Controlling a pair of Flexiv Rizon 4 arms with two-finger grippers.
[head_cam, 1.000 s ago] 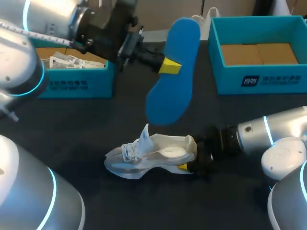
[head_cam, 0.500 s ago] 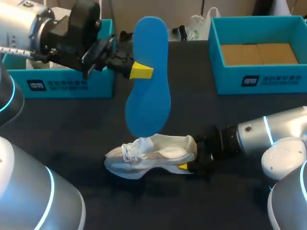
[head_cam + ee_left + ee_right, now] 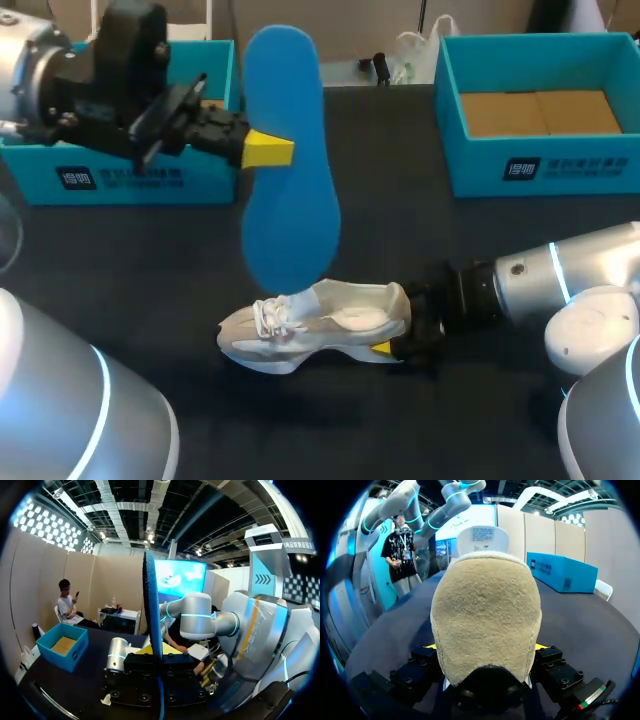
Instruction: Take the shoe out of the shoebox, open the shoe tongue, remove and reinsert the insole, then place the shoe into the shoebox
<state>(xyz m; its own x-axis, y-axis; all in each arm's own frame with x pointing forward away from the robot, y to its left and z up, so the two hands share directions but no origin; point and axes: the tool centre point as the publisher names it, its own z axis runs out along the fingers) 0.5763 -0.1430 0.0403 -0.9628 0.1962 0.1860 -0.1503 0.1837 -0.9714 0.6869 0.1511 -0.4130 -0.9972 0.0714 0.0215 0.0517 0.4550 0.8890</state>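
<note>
A white shoe [image 3: 315, 325] stands upright on the dark table, toe to the left. My right gripper [image 3: 400, 328] is shut on its heel; in the right wrist view the tan heel [image 3: 487, 610] fills the space between the two yellow tips of the right gripper [image 3: 486, 647]. My left gripper [image 3: 265, 150] is shut on a blue insole [image 3: 285, 170], which hangs upright above the shoe with its lower end just over the laces. In the left wrist view the insole [image 3: 151, 605] shows edge-on, pinched by the left gripper [image 3: 157, 650].
An open teal box [image 3: 150, 178] stands at the back left, partly behind my left arm. A second open teal box [image 3: 540, 165] with a cardboard floor stands at the back right, also seen as the teal box [image 3: 62, 647] in the left wrist view.
My left arm has carried the insole to the left and a little higher, turning it more upright over the shoe's laces. The right arm and the shoe have stayed in place.
</note>
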